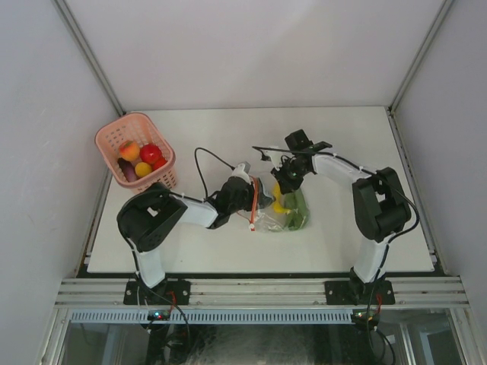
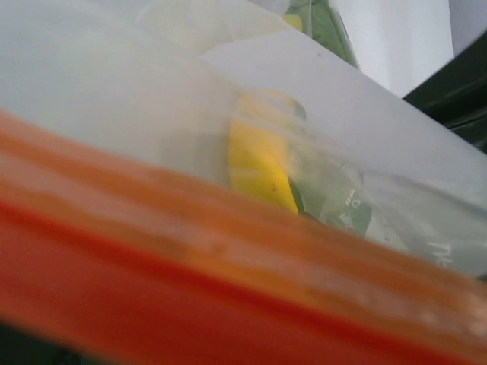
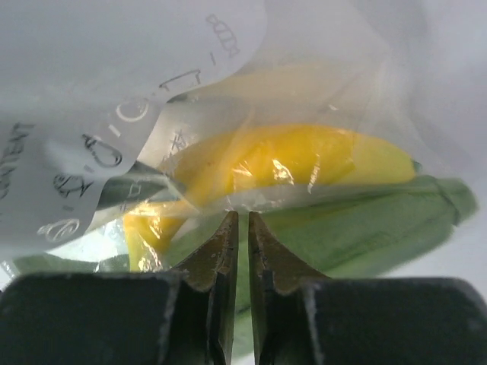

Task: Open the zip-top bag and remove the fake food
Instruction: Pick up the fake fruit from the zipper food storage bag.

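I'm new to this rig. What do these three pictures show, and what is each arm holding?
A left arm and right arm are bolted at the near edge of the table. The overhead picture shows both; the others come from a camera on each wrist. A pink basket of fake food sits back left. The zip-top bag lies centrally, a yellow piece and a green piece inside. The right end effector is shut, apparently pinching the bag's film. The left end effector is at the orange zipper strip, which fills its camera; its grip is hidden.

Pink perforated basket [image 1: 114,137] at the white table's [image 1: 228,133] far-left corner.
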